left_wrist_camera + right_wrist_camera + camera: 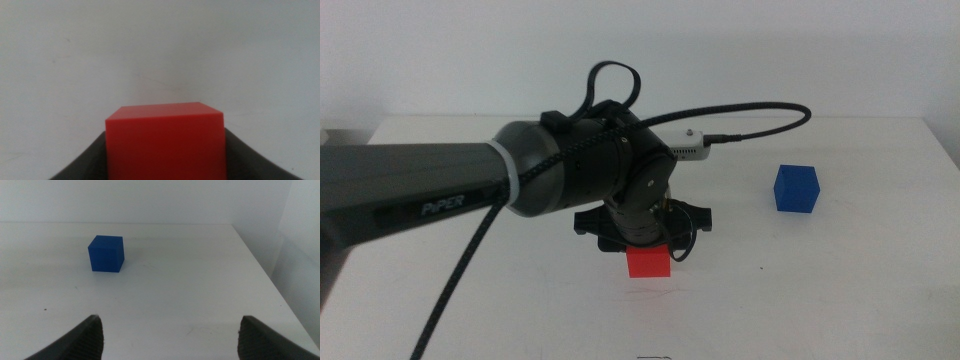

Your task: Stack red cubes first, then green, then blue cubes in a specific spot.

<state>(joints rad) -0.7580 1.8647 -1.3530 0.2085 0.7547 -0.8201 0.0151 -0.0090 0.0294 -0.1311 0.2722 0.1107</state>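
The left arm reaches in over the middle of the table, and my left gripper (646, 248) points down, shut on the red cube (647, 263). In the left wrist view the red cube (165, 142) fills the space between the two dark jaws of the left gripper (165, 167), just above or on the white tabletop. The blue cube (796, 188) sits alone on the table to the right. The right wrist view shows that blue cube (106, 253) ahead of my right gripper (170, 330), which is open and holds nothing. The green cube is out of view.
A black cable (750, 118) loops from the left wrist over the table's far half. The white table's right edge (270, 275) runs not far beyond the blue cube. White tabletop (840, 290) lies in front of the blue cube.
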